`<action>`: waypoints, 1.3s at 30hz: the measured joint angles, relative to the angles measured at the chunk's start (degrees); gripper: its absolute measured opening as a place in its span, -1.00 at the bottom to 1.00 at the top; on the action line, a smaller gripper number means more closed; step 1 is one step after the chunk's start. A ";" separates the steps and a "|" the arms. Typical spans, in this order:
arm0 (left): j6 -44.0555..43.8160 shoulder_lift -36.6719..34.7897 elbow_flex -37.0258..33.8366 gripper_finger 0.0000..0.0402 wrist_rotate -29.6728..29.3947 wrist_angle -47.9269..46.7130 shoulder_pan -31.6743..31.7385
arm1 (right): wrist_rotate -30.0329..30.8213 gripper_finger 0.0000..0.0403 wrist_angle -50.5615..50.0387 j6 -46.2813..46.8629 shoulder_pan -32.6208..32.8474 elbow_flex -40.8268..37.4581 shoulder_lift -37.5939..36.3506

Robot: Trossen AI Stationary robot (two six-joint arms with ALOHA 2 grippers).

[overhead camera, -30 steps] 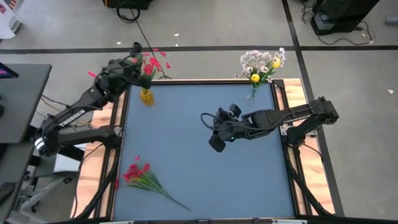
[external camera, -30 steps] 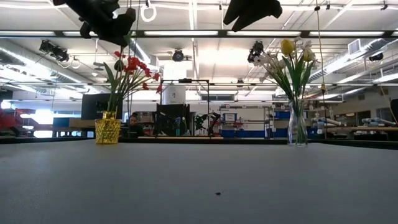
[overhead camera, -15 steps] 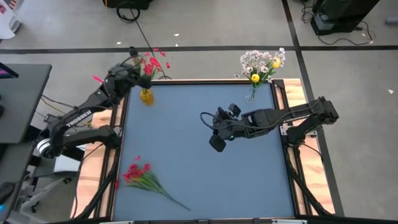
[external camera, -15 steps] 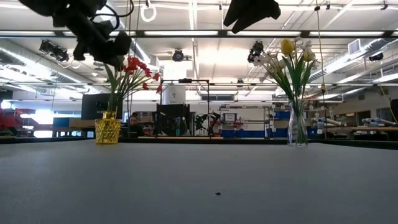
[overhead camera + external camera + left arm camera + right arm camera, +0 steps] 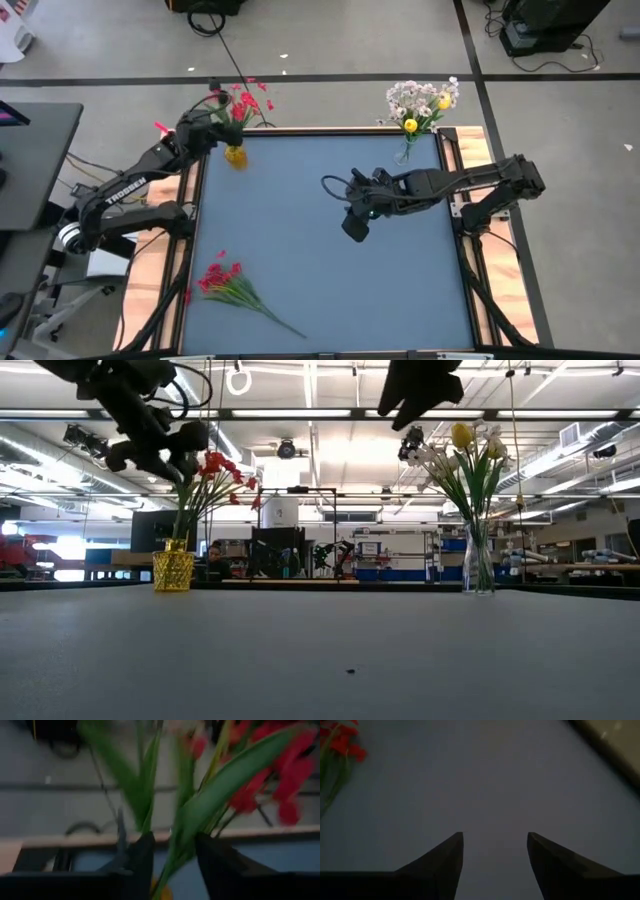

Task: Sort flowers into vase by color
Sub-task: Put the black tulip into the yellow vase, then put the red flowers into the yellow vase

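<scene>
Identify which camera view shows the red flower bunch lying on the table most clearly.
The high view: the whole red flower bunch lies flat near the table's front-left corner. The right wrist view catches only some blossoms at its edge. The low and left wrist views do not show it.

Grey floor (image 5: 330, 40) – black cables (image 5: 215, 20), ceiling striplights (image 5: 300, 415).

Bright overhead strip lights, glare in low view; table (image 5: 320, 290) evenly lit, soft shadows. Left wrist view blurred, red flowers (image 5: 280, 775) smeared; right wrist view dim.
</scene>
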 joint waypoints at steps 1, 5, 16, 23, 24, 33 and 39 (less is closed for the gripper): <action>-1.49 0.00 0.73 -0.18 0.82 -3.22 0.00 | -1.40 0.14 -0.58 0.92 -0.57 0.01 -0.09; -5.47 0.00 4.41 0.09 3.67 -15.43 -0.31 | -10.92 0.20 -3.83 3.40 -3.53 0.02 -0.08; -15.53 -0.02 16.58 0.09 12.49 -34.60 -10.82 | -23.46 0.16 -6.85 -5.17 -7.06 0.02 -0.08; -29.78 0.07 18.20 -0.05 15.25 -36.73 -30.13 | -22.76 0.15 -2.47 -4.11 -7.03 0.02 -0.06; -32.21 0.12 18.20 -0.06 15.41 -36.72 -33.37 | -22.78 0.15 -1.05 -3.71 -6.91 0.02 0.05; -55.52 4.46 18.18 -0.14 9.65 -36.45 -62.01 | -17.43 0.15 6.57 2.65 -4.53 0.00 0.79; -58.93 6.70 18.16 -0.15 6.95 -36.70 -72.49 | -18.37 0.15 20.30 6.55 -1.44 -0.73 3.84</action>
